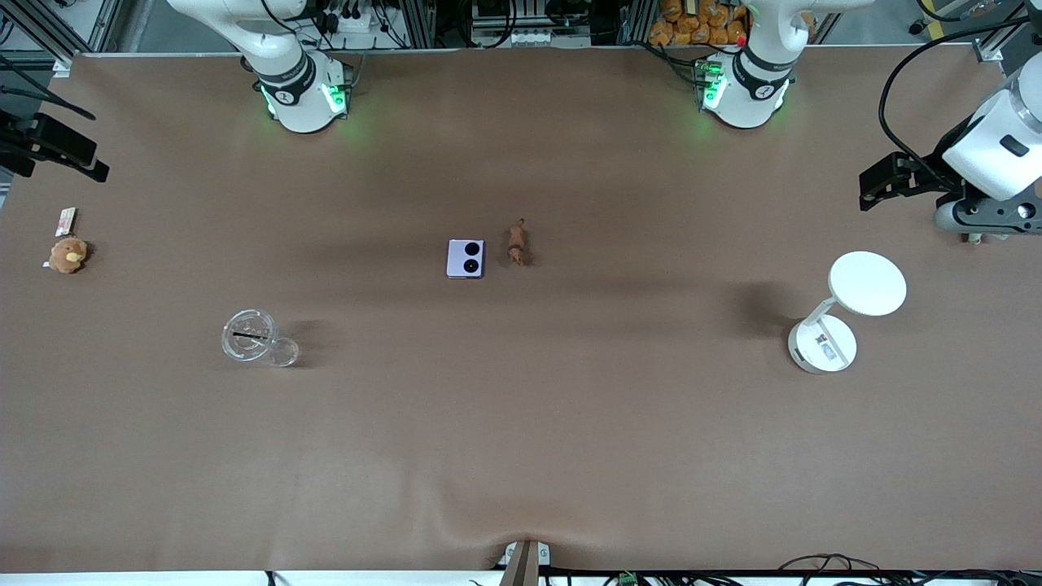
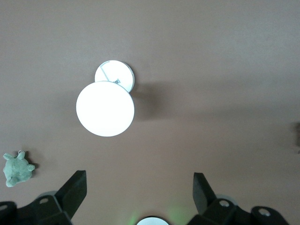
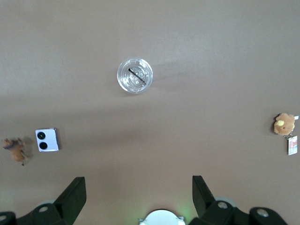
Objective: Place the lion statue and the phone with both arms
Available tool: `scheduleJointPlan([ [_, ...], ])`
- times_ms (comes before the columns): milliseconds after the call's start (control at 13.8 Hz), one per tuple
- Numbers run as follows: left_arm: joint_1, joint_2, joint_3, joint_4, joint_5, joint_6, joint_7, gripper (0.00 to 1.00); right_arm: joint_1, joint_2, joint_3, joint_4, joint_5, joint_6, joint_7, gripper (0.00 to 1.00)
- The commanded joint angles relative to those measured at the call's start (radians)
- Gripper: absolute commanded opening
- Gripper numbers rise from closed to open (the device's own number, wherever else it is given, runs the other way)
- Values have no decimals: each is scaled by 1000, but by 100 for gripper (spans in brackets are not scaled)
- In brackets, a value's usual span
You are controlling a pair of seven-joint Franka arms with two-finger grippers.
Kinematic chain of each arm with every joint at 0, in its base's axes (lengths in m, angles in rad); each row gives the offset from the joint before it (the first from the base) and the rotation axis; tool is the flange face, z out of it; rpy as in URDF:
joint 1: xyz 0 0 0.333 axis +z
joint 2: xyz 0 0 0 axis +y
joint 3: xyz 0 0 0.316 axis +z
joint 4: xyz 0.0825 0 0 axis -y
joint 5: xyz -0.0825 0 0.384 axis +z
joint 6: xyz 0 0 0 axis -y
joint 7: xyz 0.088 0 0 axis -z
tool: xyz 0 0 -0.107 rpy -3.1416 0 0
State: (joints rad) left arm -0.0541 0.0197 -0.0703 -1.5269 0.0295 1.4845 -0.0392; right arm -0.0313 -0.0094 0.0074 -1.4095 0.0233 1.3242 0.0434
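The lilac phone (image 1: 466, 258) lies flat near the middle of the table with its two black camera circles facing up. It also appears in the right wrist view, phone (image 3: 47, 139). The small reddish-brown lion statue (image 1: 517, 244) lies just beside it, toward the left arm's end, lion statue (image 3: 15, 148). My left gripper (image 2: 139, 187) is open and empty, held high over the left arm's end of the table (image 1: 887, 183). My right gripper (image 3: 139, 187) is open and empty too, high over the right arm's end (image 1: 61, 150). Neither is close to the phone or the lion.
A white round-headed stand (image 1: 847, 309) (image 2: 105, 108) is at the left arm's end. A clear glass (image 1: 252, 336) (image 3: 135, 75) stands nearer the front camera than the phone. A tan plush toy (image 1: 67, 255) (image 3: 284, 123) sits at the right arm's end. A green plush turtle (image 2: 17, 168) lies near the stand.
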Motion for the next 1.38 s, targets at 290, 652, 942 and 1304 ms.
scheduleJointPlan([
  [290, -6, 6, 1, 25, -5, -21, 1, 100, 8, -9, 3, -9, -20, -17, -31, 100],
  [652, -13, 17, 0, 25, 1, -21, -1, 100, 8, -9, 3, -16, -20, -20, -27, 100],
  [942, -65, 46, 0, 25, -8, -21, -140, 100, 8, -7, 3, -28, -19, -19, -23, 100],
  [1304, -140, 95, -34, 25, -150, -10, -348, 100, 8, -6, 3, -31, -13, -17, -22, 100],
])
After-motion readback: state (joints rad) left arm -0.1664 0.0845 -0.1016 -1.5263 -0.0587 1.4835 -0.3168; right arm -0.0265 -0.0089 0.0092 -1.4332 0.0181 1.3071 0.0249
